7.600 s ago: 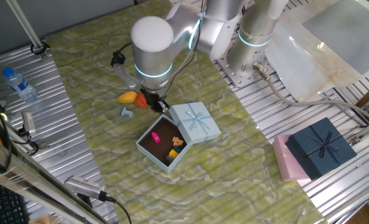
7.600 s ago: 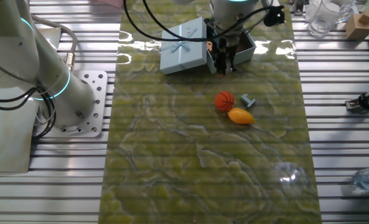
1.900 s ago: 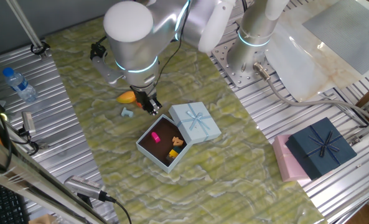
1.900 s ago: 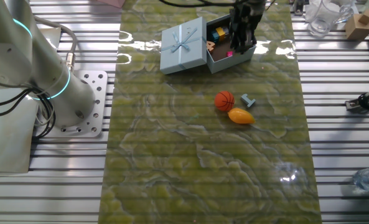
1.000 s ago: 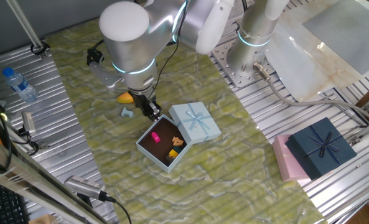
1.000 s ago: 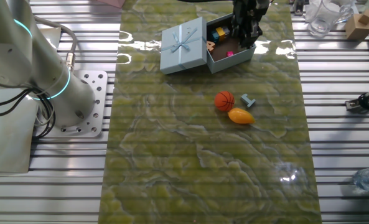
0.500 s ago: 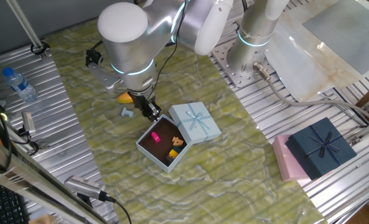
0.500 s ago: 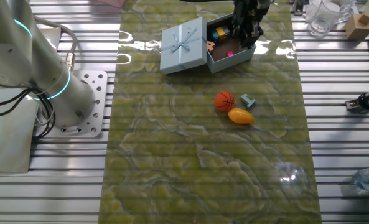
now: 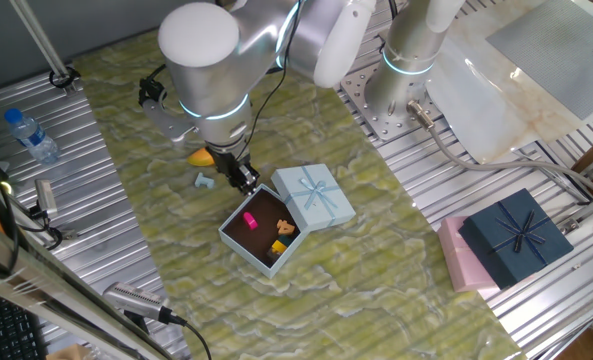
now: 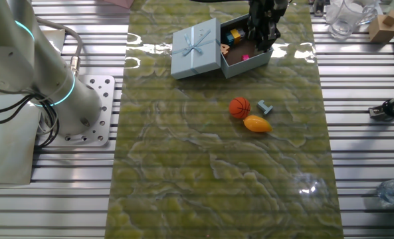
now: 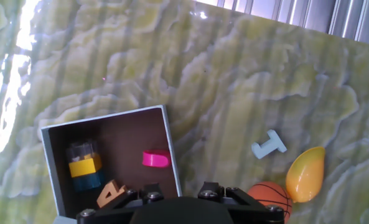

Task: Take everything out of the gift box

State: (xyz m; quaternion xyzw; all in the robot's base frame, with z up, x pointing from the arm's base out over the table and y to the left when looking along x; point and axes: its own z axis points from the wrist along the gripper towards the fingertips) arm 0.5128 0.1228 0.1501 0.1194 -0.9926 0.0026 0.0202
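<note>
Gripper point(image 9: 244, 181) has shifted from beside the basketball point(image 10: 240, 107) to the near corner of the open gift box point(image 9: 238, 236), where it now holds steady; how wide its fingers stand cannot be told, and nothing appears held. 3 items lie out on the tabletop point(image 10: 216, 172): basketball, mango point(image 10: 256, 123), grey-blue piece point(image 11: 269, 145). Inside remain the magenta piece point(image 11: 155, 159), stacked blocks point(image 11: 84, 165) and an orange bit point(image 11: 110, 193), so unloading appears roughly half done.

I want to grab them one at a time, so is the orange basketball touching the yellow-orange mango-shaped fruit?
Cannot tell. In the other fixed view the orange basketball and the yellow-orange mango-shaped fruit sit edge to edge with no plain gap, and the hand view shows the same.
</note>
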